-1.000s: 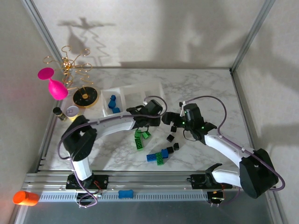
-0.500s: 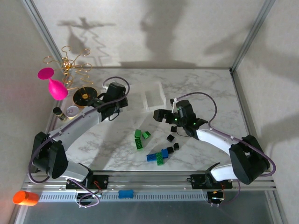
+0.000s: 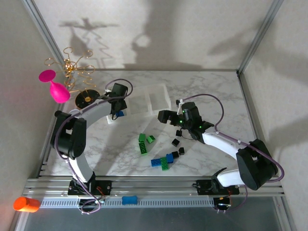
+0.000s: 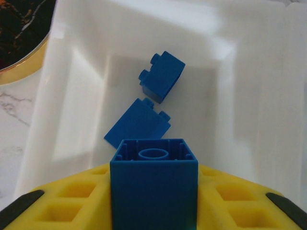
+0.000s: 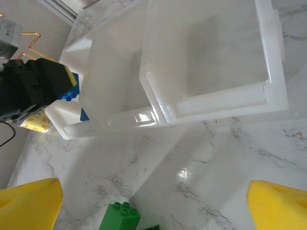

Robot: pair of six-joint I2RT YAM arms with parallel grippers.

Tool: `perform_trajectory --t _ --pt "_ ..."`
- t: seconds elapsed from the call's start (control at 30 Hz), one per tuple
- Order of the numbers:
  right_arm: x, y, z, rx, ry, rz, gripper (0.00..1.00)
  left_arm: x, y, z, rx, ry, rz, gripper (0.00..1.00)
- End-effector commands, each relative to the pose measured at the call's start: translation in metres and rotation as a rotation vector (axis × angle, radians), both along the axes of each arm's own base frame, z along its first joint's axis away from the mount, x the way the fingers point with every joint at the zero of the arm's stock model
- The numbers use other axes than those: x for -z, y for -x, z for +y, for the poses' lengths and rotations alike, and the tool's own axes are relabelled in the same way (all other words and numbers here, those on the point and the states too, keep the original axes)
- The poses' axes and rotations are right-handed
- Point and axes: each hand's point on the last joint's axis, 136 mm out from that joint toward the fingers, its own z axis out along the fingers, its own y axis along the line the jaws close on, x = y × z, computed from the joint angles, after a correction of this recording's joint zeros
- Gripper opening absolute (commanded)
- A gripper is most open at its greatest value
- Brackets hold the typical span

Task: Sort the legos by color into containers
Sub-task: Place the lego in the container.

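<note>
The left gripper (image 3: 119,105) pinches a blue lego brick (image 4: 153,191) right over the tray (image 4: 62,100) cup where two blue bricks (image 4: 161,76) lie, so blues go together. The right gripper (image 5: 153,201) hangs wide open, with a green brick (image 5: 120,216) just under it, likely next.

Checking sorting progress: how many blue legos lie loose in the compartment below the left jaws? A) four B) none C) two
C: the left wrist view shows two loose blue legos on the floor of the compartment, with a third blue brick clamped in the left jaws above them.
</note>
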Motion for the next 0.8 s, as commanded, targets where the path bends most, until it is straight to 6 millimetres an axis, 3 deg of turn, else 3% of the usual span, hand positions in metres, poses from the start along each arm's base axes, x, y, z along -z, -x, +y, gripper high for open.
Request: perform_trajectory --t 0.0,0.2,0.43,0.77 --pt "-0.008 -0.001 -0.005 0.036 -0.004 -0.029 0.99 -0.005 -0.018 0.001 0.002 -0.024 -0.033 0.41" --pt "-0.007 -0.001 -0.006 0.037 0.008 -0.029 0.99 -0.004 -0.018 0.000 0.011 -0.018 -0.029 0.48" --pt "-0.006 -0.001 -0.010 0.036 0.048 -0.032 0.99 -0.033 -0.009 -0.011 0.046 0.062 -0.078 0.49" --pt "0.012 0.013 -0.013 -0.015 0.139 0.010 0.99 -0.067 0.034 -0.042 0.151 0.152 -0.129 0.49"
